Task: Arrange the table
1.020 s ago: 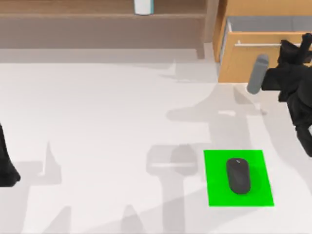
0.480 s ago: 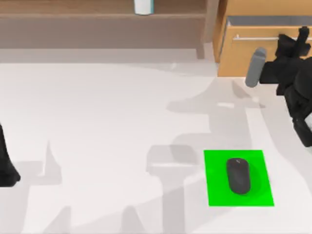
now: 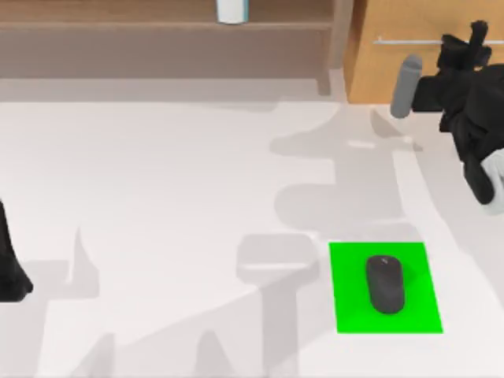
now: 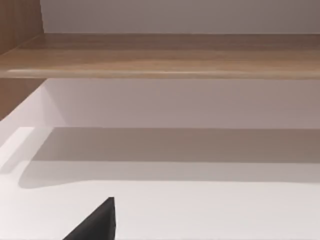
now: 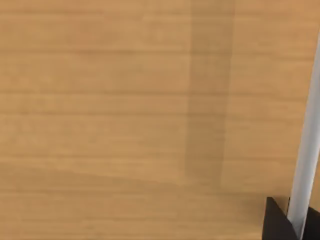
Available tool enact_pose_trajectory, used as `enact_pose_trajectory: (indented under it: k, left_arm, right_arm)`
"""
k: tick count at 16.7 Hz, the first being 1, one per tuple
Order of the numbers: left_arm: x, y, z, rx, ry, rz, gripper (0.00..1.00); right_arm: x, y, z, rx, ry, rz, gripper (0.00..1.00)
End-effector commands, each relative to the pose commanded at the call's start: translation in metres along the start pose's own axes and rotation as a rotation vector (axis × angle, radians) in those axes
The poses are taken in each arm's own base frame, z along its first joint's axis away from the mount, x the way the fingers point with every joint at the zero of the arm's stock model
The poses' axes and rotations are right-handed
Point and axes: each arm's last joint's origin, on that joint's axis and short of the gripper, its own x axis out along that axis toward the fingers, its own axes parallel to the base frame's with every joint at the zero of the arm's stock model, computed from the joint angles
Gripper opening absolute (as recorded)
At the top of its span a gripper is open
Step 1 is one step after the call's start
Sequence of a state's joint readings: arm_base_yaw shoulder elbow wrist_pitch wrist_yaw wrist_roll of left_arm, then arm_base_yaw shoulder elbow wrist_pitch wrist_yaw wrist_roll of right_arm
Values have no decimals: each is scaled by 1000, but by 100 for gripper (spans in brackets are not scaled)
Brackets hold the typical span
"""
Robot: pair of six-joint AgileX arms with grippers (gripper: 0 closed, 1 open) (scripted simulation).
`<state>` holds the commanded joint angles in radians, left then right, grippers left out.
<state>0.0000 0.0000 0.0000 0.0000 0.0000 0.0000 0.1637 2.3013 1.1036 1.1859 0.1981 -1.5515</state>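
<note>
The white table spreads across the top view. At its back right stands the light-wood drawer cabinet, its front flush and no interior showing. My right gripper is at the metal bar handle. In the right wrist view the handle runs between the dark fingertips, with the wood front close behind. My left arm is parked at the table's left edge.
A bright green pad lies front right with a black mouse on it. The brown shelf runs along the back and carries a white cup. A grey cylindrical part sticks out from my right arm.
The drawer front has slid back into the cabinet and its grey interior has disappeared. My right arm moved toward the back with the handle. The left arm stayed still.
</note>
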Motion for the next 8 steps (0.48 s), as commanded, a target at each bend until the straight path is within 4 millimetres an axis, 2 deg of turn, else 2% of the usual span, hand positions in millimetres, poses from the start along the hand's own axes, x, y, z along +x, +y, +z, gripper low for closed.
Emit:
enact_pose_trajectory:
  k: [3, 8]
  left_arm:
    - [0, 0, 0, 0, 0, 0, 100]
    - [0, 0, 0, 0, 0, 0, 100]
  right_arm:
    - [0, 0, 0, 0, 0, 0, 0]
    - [0, 0, 0, 0, 0, 0, 38]
